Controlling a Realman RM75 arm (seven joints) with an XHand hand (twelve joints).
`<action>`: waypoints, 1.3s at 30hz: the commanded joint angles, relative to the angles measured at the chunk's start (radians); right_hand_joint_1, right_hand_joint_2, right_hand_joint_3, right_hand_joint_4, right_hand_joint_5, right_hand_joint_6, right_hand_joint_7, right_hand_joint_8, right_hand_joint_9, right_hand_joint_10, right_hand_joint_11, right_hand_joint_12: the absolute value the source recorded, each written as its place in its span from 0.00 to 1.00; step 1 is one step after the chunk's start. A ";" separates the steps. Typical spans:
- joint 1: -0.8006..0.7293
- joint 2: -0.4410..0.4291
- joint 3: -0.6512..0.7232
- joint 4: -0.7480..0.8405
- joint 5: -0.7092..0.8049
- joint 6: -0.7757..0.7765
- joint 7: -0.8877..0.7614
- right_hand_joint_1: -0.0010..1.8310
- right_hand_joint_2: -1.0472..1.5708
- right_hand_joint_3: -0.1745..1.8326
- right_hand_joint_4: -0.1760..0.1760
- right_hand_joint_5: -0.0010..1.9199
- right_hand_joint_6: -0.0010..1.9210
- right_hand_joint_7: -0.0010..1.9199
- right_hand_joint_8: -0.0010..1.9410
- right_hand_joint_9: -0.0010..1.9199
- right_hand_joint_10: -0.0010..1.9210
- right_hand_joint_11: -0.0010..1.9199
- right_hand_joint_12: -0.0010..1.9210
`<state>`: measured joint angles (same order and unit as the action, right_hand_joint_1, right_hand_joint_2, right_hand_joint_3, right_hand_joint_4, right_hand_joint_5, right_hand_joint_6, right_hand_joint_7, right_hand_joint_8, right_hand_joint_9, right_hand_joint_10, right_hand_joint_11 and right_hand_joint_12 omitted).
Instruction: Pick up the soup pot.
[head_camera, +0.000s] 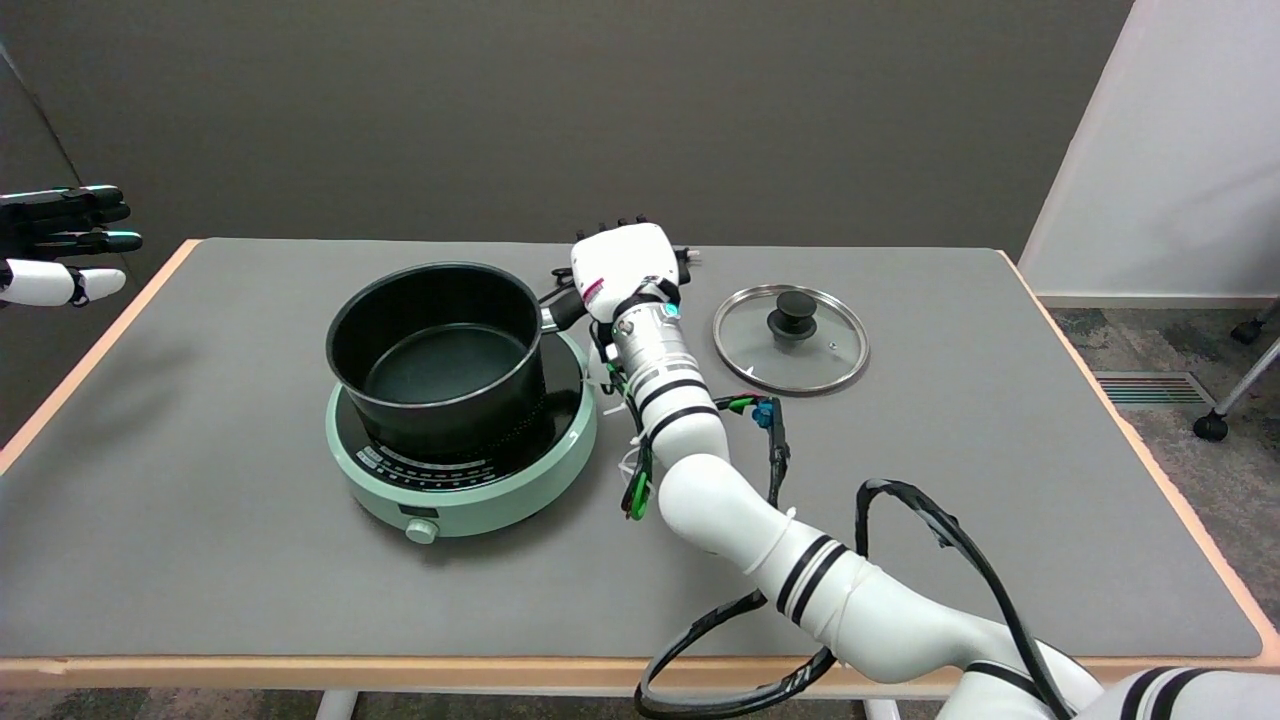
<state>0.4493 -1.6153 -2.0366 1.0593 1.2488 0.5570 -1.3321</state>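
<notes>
The black soup pot (440, 350) stands open and empty on a mint-green induction cooker (470, 495) left of the table's middle. Its handle (560, 308) points right and runs under my right hand (625, 265). The hand lies over the handle's end with its white back toward the camera. Its fingers curl down around the handle, and their tips are hidden. The pot's base rests on the cooker's top.
A glass lid (792, 338) with a black knob lies flat on the grey table (950, 480), right of my hand. The idle left hand (60, 245) hangs in the air at the far left. Cables loop off my right arm near the table's front edge.
</notes>
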 joint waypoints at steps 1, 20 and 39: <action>0.006 0.001 -0.001 0.002 -0.002 0.003 0.000 0.64 0.46 0.50 0.37 0.66 0.66 0.66 0.65 0.66 0.66 0.66 0.66; 0.007 -0.001 0.000 -0.004 0.005 0.007 0.005 0.64 0.59 0.39 0.27 0.72 0.72 0.72 0.71 0.72 0.72 0.72 0.72; 0.009 0.000 0.006 0.000 0.005 0.035 0.008 0.61 0.63 0.41 0.26 0.75 0.75 0.75 0.74 0.75 0.75 0.75 0.75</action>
<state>0.4560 -1.6157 -2.0353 1.0582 1.2510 0.5744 -1.3257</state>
